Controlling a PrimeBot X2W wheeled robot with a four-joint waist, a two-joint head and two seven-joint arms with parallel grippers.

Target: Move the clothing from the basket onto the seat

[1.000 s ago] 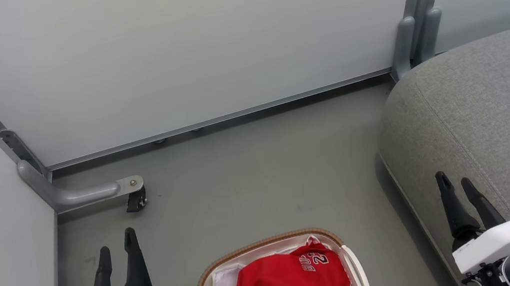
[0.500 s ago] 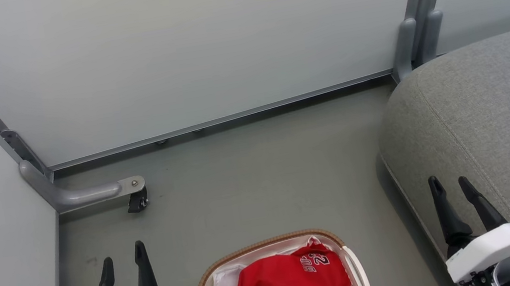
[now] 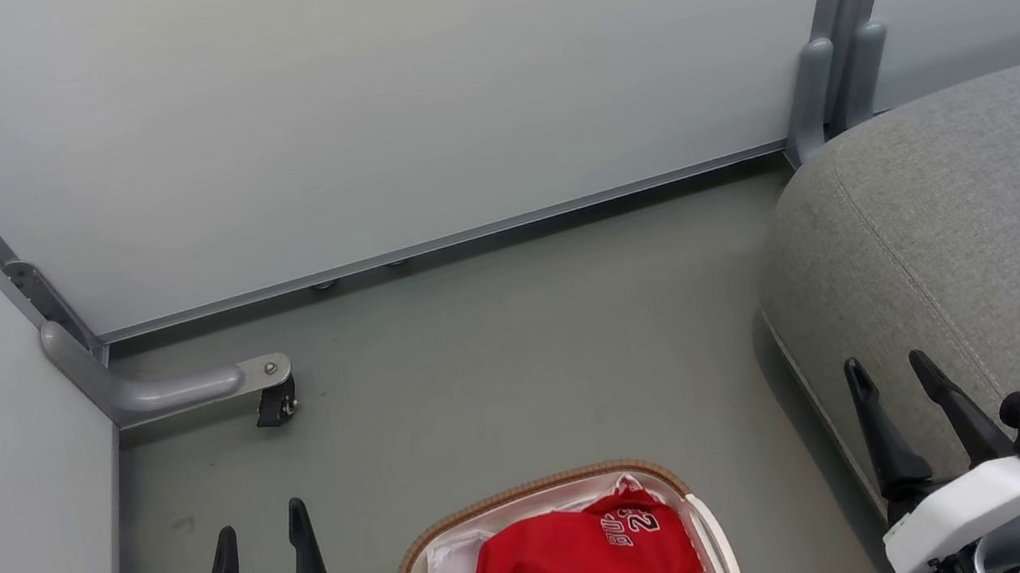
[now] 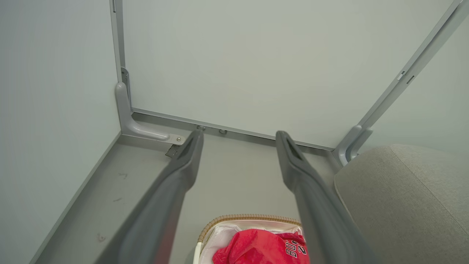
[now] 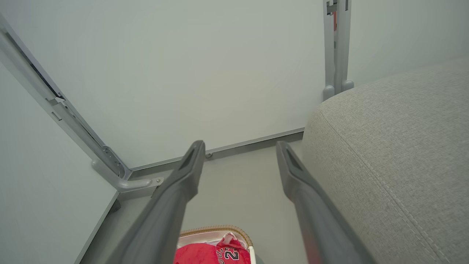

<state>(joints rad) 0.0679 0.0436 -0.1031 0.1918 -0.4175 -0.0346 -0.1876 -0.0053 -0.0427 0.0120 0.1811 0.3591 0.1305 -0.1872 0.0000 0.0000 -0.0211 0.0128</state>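
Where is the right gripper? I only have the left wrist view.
Observer: Head view has the right gripper at lower right, against the near edge of the seat. It is open and holds nothing.
Operator: And my left gripper relative to the basket?
Observer: In the head view, the left gripper is over the floor to the left of the basket. It is open and apart from it.
Operator: Any clothing moved across yet?
Observer: No. The clothing lies heaped in the basket on a white liner. No red is on the seat in the wider stretch visible in the head and right wrist views.
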